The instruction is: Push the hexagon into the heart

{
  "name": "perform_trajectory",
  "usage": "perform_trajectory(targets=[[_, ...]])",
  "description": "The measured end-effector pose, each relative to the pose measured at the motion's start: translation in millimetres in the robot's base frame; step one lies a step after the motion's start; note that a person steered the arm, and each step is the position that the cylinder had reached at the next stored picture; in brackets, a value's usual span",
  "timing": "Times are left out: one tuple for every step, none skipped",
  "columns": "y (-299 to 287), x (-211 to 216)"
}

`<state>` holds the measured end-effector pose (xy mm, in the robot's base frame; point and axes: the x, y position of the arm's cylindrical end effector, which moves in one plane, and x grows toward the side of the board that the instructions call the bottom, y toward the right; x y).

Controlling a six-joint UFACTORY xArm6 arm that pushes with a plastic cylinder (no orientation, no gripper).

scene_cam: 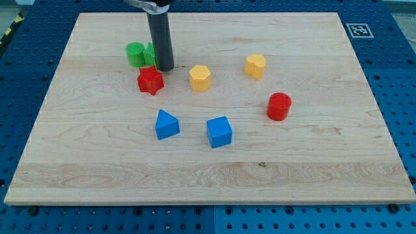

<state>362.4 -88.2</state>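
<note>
Camera view shows a pale wooden surface with visible grain, lying on a blue perforated base. A black-and-white marker tag sits at the surface's upper right corner.

The arm carries no pincer, so no released or clenched state applies; it ends in a smooth dark cylindrical rod. My tip rests on the surface in the upper left of the frame, just to the right of a green block and just above the red star-shaped block. Whether it touches either cannot be told. One green block is a cylinder; the other is angular and star-like, partly hidden behind the rod; its exact shape cannot be confirmed.

The yellow hexagonal block lies right of the red star, apart from it. A second yellow block, shape uncertain, lies further right and higher. A red cylinder stands at centre right. A blue triangular block and a blue cube lie side by side below centre, apart.

No containers are present.
</note>
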Motion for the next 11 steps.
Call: perform_trajectory(targets=[[-2.8,15.6],[-13.2,47.2],[-22.2,41.9],[24.9,41.6],[84.4,42.3],[114.7,42.3],[132.3,43.3],[159.8,47.9],[178.7,41.5],[181.8,22.9],[165.5,17.7]])
